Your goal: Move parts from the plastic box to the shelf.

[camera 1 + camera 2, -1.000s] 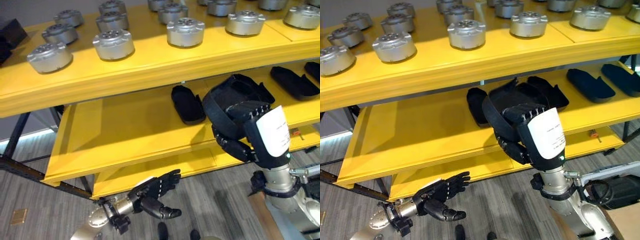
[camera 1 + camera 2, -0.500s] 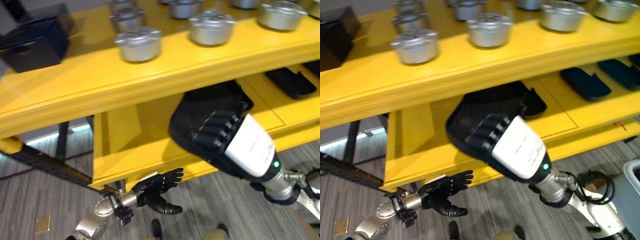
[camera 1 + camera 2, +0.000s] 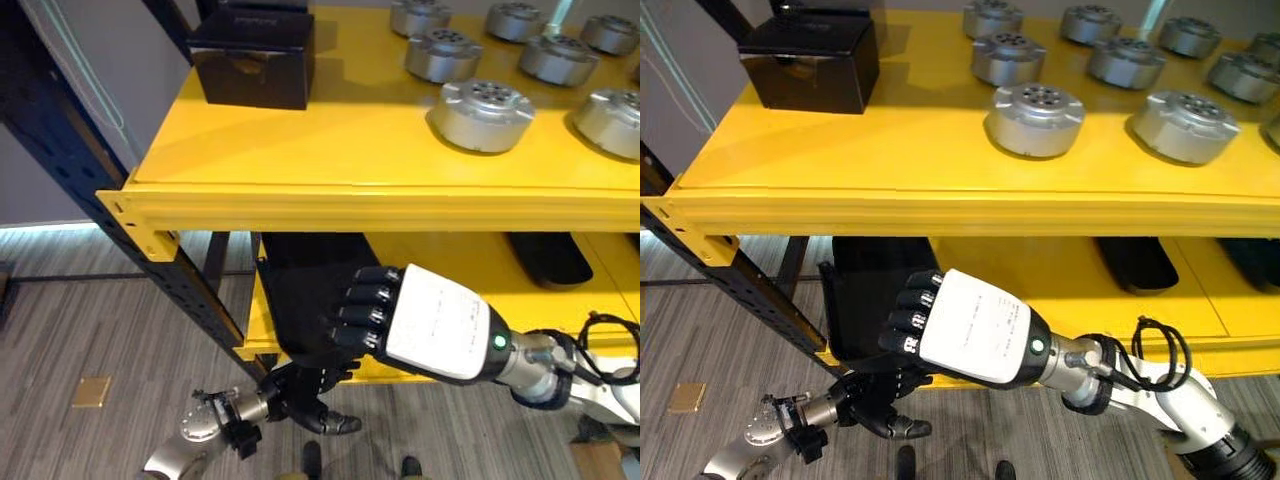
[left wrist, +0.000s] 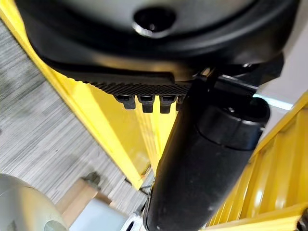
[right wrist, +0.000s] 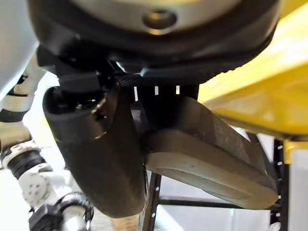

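Several round silver metal parts (image 3: 1036, 118) are lying on the top board of the yellow steel shelf (image 3: 330, 205), beside a small black closed box (image 3: 252, 57), and flat black parts (image 3: 1137, 262) are resting on the lower board. One transfer appears to be under way, not finished. The right hand (image 3: 940, 325) is reaching across under the top board, its fingers curling around a large flat black plastic part (image 3: 300, 295) and holding it at the lower board's front left corner. The left hand (image 3: 305, 395) is hanging low over the grey floor with fingers loosely spread, holding nothing.
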Motion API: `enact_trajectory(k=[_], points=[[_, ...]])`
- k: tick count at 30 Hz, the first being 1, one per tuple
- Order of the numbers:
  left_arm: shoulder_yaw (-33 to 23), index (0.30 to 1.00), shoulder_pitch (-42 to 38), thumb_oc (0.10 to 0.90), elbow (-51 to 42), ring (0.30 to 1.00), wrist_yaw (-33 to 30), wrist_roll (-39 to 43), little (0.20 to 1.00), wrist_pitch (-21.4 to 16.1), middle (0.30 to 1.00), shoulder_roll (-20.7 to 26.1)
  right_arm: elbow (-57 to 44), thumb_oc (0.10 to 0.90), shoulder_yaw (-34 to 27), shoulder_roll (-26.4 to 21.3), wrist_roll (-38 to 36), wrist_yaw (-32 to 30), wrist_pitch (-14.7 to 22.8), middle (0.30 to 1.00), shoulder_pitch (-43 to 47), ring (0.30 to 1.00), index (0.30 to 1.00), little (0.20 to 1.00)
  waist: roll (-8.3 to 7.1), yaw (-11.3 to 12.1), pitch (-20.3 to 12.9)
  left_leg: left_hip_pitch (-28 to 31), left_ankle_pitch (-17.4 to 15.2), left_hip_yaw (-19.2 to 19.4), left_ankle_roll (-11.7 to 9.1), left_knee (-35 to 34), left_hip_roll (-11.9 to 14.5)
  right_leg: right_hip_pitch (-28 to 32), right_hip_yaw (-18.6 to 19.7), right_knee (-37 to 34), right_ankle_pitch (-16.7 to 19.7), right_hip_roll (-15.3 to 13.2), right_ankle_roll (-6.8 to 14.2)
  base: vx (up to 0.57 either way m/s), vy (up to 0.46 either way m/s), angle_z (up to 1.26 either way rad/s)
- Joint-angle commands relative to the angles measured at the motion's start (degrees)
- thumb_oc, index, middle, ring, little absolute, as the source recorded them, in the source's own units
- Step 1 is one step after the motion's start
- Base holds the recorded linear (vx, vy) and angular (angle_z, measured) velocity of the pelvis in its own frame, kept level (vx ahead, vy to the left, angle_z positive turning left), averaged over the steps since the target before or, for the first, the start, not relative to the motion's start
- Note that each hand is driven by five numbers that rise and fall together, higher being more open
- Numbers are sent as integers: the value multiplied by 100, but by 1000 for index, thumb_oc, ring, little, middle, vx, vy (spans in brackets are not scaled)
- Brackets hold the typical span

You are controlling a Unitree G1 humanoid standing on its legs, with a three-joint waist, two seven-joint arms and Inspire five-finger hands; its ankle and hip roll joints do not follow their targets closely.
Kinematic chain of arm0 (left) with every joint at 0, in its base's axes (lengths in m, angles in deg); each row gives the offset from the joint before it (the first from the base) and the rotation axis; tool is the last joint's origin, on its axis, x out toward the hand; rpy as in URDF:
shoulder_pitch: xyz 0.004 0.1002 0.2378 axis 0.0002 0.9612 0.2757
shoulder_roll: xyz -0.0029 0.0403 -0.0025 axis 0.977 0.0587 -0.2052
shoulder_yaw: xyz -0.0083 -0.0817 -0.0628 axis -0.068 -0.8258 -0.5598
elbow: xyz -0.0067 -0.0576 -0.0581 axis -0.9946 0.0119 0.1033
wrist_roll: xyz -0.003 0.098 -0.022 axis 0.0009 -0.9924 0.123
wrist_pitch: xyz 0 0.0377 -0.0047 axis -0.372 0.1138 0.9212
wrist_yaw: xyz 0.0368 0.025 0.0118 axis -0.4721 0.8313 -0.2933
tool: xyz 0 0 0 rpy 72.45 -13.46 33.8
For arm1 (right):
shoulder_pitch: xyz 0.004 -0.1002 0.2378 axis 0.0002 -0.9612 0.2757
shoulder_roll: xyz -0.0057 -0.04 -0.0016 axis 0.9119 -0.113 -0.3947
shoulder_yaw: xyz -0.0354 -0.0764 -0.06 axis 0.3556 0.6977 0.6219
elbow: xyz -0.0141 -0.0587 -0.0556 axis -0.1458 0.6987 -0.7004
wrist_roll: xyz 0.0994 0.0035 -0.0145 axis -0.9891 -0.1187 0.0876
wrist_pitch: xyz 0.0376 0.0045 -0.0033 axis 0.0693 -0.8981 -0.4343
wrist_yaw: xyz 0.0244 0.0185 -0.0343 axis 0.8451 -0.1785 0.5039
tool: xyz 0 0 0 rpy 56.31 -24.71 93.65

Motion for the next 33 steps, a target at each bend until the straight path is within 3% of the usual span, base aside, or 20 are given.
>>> enact_trajectory(k=[1, 4, 6, 9, 10, 12, 17, 23, 29, 31, 33], points=[[-335, 1000, -36, 900, -409, 1000, 463, 123, 1000, -600, 1000, -72, 53, 400, -23, -18, -751, -46, -496, 300, 639, 300, 300, 300, 166, 131, -349, 362, -913, 611, -194, -25, 620, -256, -79, 474, -543, 56, 43, 14, 44, 3], [-352, 1000, 48, 900, -387, 1000, 551, 141, 1000, -673, 1000, -21, 304, 400, 139, -17, -684, 20, -581, 300, 687, 300, 300, 300, 176, 211, -300, 364, -903, 639, -119, -19, 582, -343, -240, 951, -639, 100, -34, 1, 30, 1], [-363, 1000, 69, 900, -402, 1000, 480, 145, 1000, -702, 1000, 1, 428, 400, 279, -11, -576, 70, -612, 300, 707, 300, 300, 300, 179, 196, -236, 397, -910, 613, -67, -24, 573, -548, -140, 1222, -643, 199, -46, 14, -41, -7], [-332, 1000, 25, 900, -400, 1000, 400, 184, 1000, -728, 1000, 82, 559, 400, 420, -133, -563, 119, -796, 300, 712, 300, 300, 300, 153, 96, -194, 427, -943, 466, -133, -25, 587, -651, 211, 720, -510, 422, -8, 75, -239, -8], [-295, 1000, -81, 900, -397, 1000, 337, 185, 1000, -710, 1000, 153, 814, 400, 620, -161, -701, 225, -961, 300, 1004, 300, 300, 300, 138, 32, -144, 482, -984, 366, -166, -25, 642, -785, 510, 589, -414, 552, 31, 52, -304, 2], [-322, 1000, -133, 900, -402, 1000, 356, 246, 1000, -666, 1000, 160, 938, 400, 600, -240, -771, 207, -990, 300, 965, 300, 300, 300, 124, 5, -151, 459, -959, 272, -198, -25, 689, -730, 616, 500, -458, 637, 18, 60, -328, 44], [-403, 1000, -9, 900, -456, 1000, 194, 322, 1000, -683, 1000, -4, 1354, 400, 696, -337, -859, 574, -814, 300, 1115, 300, 300, 300, 109, 24, -181, 578, -827, 307, -453, -25, 963, -320, 392, 293, -750, 790, -280, 96, -233, 38], [-473, 1000, 146, 900, -461, 1000, 103, 335, 1000, -771, 1000, -63, 1480, 400, 844, -478, -913, 811, -726, 300, 1280, 300, 300, 300, 106, 69, -185, 643, -706, 296, -608, -8, 1190, -161, 255, 276, -902, 930, -464, 69, -155, 0], [-494, 1000, 151, 900, -353, 1000, 172, 287, 1000, -841, 1000, -185, 2097, 400, 899, -477, -719, 896, -1087, 300, 1240, 300, 300, 300, 77, 61, -70, 367, -694, 272, -681, 623, 1341, -202, 171, 585, -1092, 1042, -712, 25, -131, 3], [-447, 1000, 82, 900, -307, 1000, 327, 306, 1000, -790, 1000, -234, 2246, 400, 673, -463, -551, 861, -1345, 300, 909, 300, 300, 300, 106, -67, -49, 214, -736, 692, -680, 882, 1338, -208, -62, 653, -1128, 1036, -751, -13, -72, 16], [-416, 1000, 35, 900, -325, 1000, 373, 283, 1000, -733, 1000, -239, 2263, 400, 507, -445, -511, 872, -1488, 300, 693, 300, 300, 300, 133, -140, -52, 173, -746, 876, -674, 916, 1336, -221, -155, 684, -1142, 1032, -757, -13, -8, 48]])
